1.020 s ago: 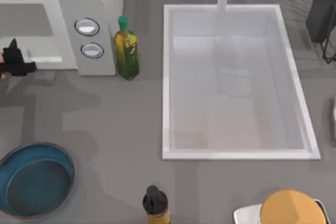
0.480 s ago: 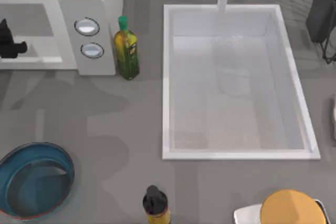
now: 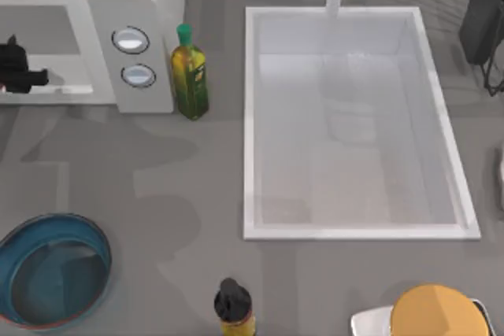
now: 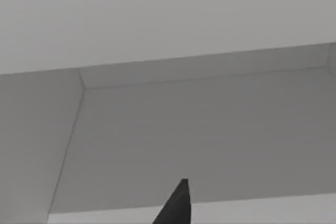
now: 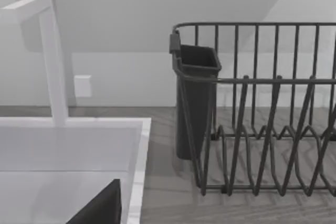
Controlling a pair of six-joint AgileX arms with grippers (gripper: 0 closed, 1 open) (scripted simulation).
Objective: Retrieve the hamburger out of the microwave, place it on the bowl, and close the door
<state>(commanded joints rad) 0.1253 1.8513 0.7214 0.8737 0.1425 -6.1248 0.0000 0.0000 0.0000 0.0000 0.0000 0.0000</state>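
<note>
The white microwave (image 3: pixel 130 5) stands at the table's back left, its grey cavity (image 3: pixel 39 33) open toward the front. My left gripper (image 3: pixel 30 77), a black shape, is at the cavity's mouth near the left edge of the top view. The left wrist view looks into the grey cavity (image 4: pixel 199 135), with a dark tip of the left gripper (image 4: pixel 177 205) low in the picture. The hamburger is hidden. The door is out of view. The teal-blue bowl (image 3: pixel 17 245) with a reddish rim sits at the front left, well apart from the gripper. My right gripper (image 5: pixel 100 208) is out of the top view, facing the sink's back right.
A green-capped oil bottle (image 3: pixel 189 76) stands just right of the microwave. A large white sink (image 3: pixel 354 232) with a tap (image 5: pixel 50 56) takes the middle. A dark bottle (image 3: pixel 234 308) and an orange disc on a white base (image 3: pixel 437 312) sit at the front. A dish rack (image 5: pixel 262 108) stands back right.
My left gripper has moved from in front of the microwave back toward the cavity's mouth, then settled slightly right. Bowl, bottles and right arm have not moved.
</note>
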